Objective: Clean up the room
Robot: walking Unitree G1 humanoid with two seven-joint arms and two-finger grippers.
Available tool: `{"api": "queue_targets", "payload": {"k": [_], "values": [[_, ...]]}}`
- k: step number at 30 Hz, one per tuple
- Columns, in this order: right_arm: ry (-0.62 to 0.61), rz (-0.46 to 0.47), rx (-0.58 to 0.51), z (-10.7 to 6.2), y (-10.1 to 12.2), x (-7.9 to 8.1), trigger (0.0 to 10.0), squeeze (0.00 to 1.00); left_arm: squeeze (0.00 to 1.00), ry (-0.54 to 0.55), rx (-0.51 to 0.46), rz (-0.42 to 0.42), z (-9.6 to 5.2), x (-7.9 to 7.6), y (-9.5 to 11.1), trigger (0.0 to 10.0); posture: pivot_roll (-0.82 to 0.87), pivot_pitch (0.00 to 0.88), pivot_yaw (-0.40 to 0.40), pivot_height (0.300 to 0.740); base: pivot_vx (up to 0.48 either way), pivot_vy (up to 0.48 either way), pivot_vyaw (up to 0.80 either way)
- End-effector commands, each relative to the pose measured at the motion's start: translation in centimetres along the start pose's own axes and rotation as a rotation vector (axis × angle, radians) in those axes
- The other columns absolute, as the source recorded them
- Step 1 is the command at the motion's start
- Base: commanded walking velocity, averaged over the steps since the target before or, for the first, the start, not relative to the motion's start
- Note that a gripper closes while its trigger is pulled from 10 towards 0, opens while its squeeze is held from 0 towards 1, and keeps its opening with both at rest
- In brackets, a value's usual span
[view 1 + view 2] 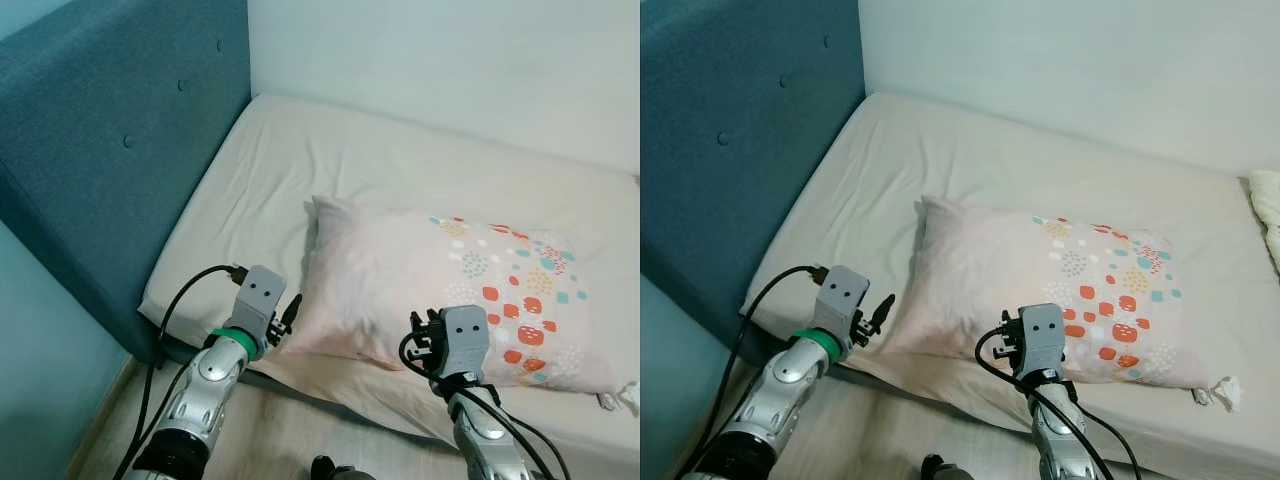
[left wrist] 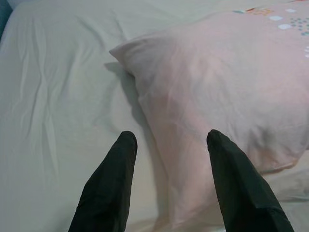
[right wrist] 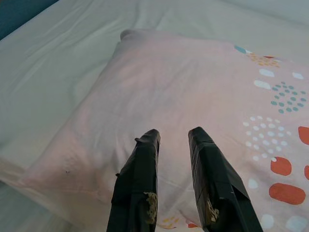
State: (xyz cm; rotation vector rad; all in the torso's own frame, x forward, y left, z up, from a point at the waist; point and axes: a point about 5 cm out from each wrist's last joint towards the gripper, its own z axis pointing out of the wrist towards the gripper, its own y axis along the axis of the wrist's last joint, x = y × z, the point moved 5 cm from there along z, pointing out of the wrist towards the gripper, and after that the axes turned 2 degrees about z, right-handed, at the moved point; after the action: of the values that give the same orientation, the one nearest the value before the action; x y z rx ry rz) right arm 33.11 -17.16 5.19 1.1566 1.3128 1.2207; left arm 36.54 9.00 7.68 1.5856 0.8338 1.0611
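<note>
The two grippers are sitting lowest in the head views, both reaching over the near edge of the bed [image 1: 300,170]. The left gripper [image 2: 169,137] is hovering at the pillow's near left corner, its fingers spread wide and gripping nothing, one over the sheet [image 2: 53,111] and the other over the pillow's edge. The right gripper [image 3: 173,135] is hanging above the pillow's near side, its fingers parted by a narrow gap and holding nothing; whether the tips are touching the cloth is hard to judge. The pillow [image 1: 420,290] is lying flat on the near half of the bed, well apart from the blue headboard [image 1: 110,150] on the left and with its long side running along the near edge. It is pale pink and plain on its left half, while its right end is carrying a print of red, teal and yellow blotches and dots. Its cover is looking soft and slightly creased. The sheet under it is cream and wrinkled.
</note>
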Motion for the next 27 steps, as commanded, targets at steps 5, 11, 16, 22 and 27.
{"api": "queue_targets", "payload": {"k": [5, 11, 16, 22, 27], "values": [[-0.014, 0.003, 0.023, -0.57, -0.81, -0.52, 10.0, 0.00, 0.00, -0.014, 0.031, -0.006, -0.29, -0.48, -0.93, 10.0, -0.06, 0.134, -0.001, 0.690, 0.000, 0.000, 0.00], [-0.012, 0.005, 0.024, -0.57, -0.83, -0.51, 10.0, 0.00, 0.00, -0.009, 0.042, -0.011, -0.30, -0.43, -1.15, 10.0, -0.06, 0.134, -0.001, 0.670, 0.000, 0.000, 0.00], [-0.010, 0.005, 0.023, -0.59, -0.82, -0.48, 10.0, 0.00, 0.00, -0.004, 0.052, -0.034, -0.30, -0.35, -1.30, 10.0, -0.05, 0.139, -0.002, 0.655, 0.000, 0.000, 0.00], [-0.008, 0.006, 0.024, -0.62, -0.82, -0.43, 10.0, 0.00, 0.00, 0.002, 0.065, -0.062, -0.24, -0.23, -1.48, 10.0, -0.05, 0.139, -0.002, 0.630, 0.000, 0.000, 0.00], [-0.007, 0.007, 0.026, -0.62, -0.88, -0.42, 10.0, 0.00, 0.00, -0.006, 0.071, -0.083, -0.14, -0.39, -1.44, 10.0, -0.05, 0.139, -0.002, 0.605, 0.000, 0.000, 0.00]]}}
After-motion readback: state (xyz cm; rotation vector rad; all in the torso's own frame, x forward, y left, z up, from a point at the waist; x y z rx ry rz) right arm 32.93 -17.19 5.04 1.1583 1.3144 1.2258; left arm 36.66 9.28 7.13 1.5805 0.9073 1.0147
